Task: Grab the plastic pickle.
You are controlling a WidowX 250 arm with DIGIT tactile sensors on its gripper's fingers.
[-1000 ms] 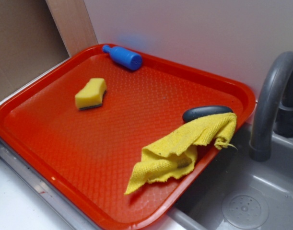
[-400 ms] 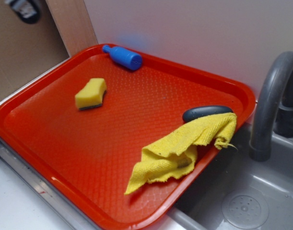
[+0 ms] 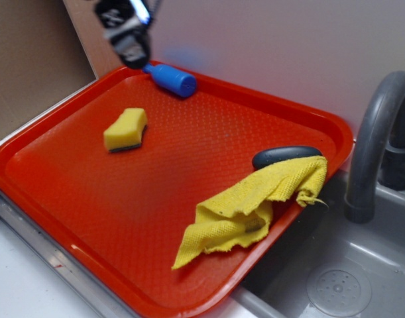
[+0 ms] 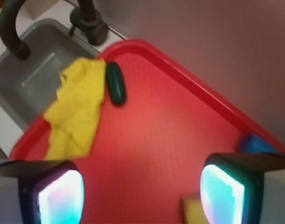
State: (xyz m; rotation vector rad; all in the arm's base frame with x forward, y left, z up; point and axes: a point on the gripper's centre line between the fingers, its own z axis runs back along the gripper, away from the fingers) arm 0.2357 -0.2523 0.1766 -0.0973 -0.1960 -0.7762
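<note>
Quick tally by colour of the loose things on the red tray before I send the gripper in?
Yellow: 2, the sponge and the cloth
Blue: 1, the bottle
Dark green: 1, the plastic pickle
Total: 4

No legible text, labels, brand marks, numbers or signs, none on the red tray [image 3: 69, 199], blue bottle [image 3: 172, 79], yellow cloth [image 3: 248, 205], sponge [image 3: 125, 128], grey sink [image 3: 341, 278]

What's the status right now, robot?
Gripper open, empty, above tray's far corner. Plastic pickle untouched by the tray edge. Yellow cloth touching it.
</note>
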